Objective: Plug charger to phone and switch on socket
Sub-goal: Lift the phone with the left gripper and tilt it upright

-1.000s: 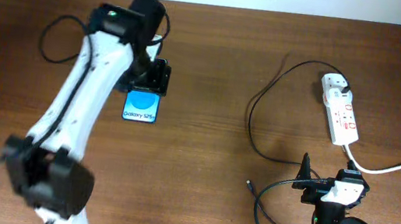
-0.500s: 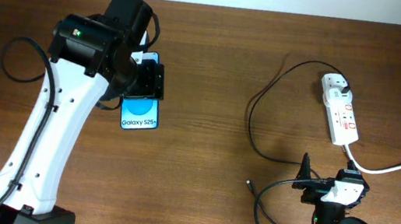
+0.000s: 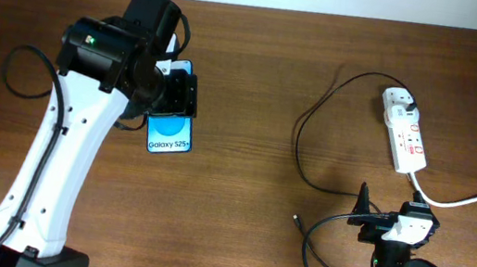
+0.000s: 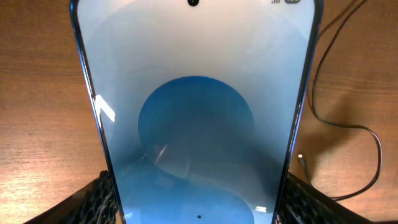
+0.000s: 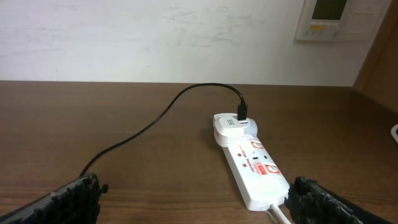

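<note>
Your left pincer (image 3: 178,97) clamps the phone (image 3: 170,133) around its middle at the tabletop's (image 3: 258,61) left side. Your right pincer (image 5: 196,202) sits spread wide, empty, facing the socket (image 3: 405,131), where the charger (image 3: 314,125) is plugged in.

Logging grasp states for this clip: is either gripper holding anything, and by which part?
The left gripper holds the phone by its two long edges, around the middle of its length. The right gripper is open and empty.

Glossy phone (image 4: 199,124), table (image 3: 254,89) prob wood, matt
</note>
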You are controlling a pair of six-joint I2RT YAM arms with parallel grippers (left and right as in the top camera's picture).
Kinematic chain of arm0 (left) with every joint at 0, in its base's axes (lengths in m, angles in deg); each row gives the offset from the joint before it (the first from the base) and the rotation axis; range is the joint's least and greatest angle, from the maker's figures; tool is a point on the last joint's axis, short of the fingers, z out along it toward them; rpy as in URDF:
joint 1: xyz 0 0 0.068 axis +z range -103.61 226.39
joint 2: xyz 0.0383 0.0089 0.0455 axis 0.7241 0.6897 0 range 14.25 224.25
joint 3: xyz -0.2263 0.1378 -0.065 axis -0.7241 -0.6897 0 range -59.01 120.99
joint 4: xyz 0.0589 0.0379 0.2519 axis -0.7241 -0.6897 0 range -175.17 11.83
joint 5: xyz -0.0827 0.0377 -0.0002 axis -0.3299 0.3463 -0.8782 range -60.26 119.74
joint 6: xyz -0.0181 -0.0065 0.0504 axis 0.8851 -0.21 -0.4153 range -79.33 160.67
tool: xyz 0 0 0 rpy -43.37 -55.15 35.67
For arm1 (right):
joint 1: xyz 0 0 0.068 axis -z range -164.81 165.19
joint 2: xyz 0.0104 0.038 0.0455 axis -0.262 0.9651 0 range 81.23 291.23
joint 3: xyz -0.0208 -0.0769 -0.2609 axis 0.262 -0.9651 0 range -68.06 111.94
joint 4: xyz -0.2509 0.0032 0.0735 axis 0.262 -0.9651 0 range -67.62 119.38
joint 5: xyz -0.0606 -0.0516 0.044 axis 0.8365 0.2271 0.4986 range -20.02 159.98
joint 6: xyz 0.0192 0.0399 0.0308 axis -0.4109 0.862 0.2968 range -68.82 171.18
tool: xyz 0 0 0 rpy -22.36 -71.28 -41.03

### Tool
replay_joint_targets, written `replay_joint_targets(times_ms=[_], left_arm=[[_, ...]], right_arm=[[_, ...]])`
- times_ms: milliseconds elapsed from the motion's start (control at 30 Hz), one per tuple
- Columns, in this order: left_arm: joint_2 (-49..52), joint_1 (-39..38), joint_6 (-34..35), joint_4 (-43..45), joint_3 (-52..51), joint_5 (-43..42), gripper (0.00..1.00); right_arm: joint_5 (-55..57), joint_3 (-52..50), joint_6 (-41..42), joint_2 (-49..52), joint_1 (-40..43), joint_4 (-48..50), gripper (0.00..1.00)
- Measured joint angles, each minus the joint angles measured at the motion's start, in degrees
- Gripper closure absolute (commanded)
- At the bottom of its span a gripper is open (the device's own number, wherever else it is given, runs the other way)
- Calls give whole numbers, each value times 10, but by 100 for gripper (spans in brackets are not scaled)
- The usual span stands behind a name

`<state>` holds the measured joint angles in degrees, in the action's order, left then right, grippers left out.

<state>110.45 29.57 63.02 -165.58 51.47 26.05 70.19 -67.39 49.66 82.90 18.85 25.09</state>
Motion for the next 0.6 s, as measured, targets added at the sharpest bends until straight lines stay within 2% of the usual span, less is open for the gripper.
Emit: replay_joint_targets(times_ms=[400, 600], left_arm=[[-2, 0, 0, 21, 0, -4, 66], [-2, 0, 68, 24, 0, -35, 65]], right_arm=[[0, 0, 0, 0, 0, 0, 2], [-14, 0, 24, 0, 0, 1, 2]])
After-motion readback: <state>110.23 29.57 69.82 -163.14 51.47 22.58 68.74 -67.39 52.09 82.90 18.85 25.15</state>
